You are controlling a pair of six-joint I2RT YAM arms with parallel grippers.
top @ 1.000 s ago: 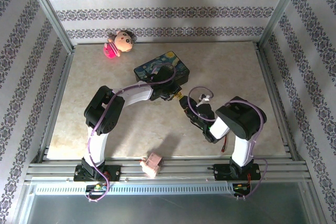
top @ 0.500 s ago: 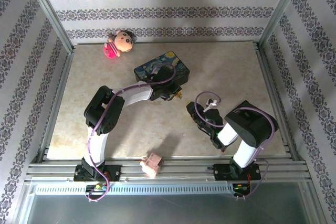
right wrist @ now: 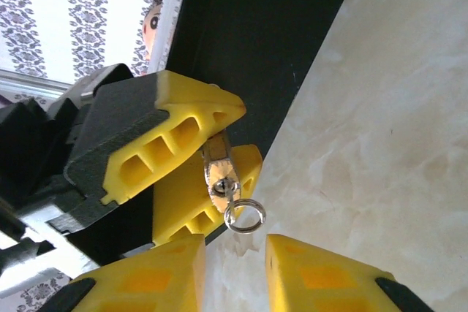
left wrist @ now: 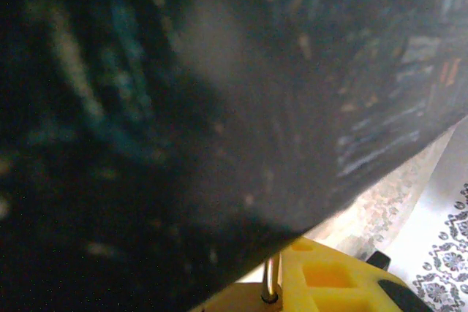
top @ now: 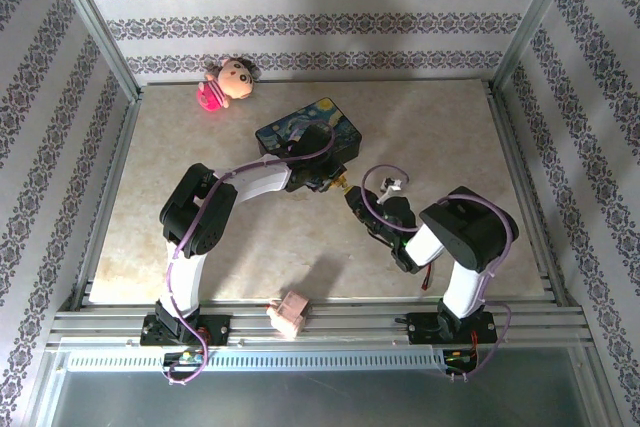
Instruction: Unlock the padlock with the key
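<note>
Padlock (right wrist: 217, 158): a small brass body, pinched between the hollow-celled yellow fingers of your left gripper (right wrist: 232, 137), close against the lower front edge of the box (right wrist: 256, 34). In the left wrist view its thin silvery shackle (left wrist: 271, 281) rises as a straight rod and disappears behind the box's dark edge.

Key (right wrist: 222, 185): silvery, projecting from the padlock's free end. A round wire ring (right wrist: 245, 216) dangles from it over the table (right wrist: 380, 144).

Your right gripper (right wrist: 235, 257): blocky yellow fingers spread, with nothing between them and the tips just short of the ring. You cannot tell whether they touch it.

Box: flat, dark blue, painted with swirling strokes, lying askew. Its straight edge runs diagonally, and to its right you have open, glossy, cream marble-patterned tabletop.

From above, both grippers meet at the box's near right corner, arms bent inward. A doll (top: 228, 85) lies well apart by the back wall. A pink block (top: 291, 313) sits on the near rail.
</note>
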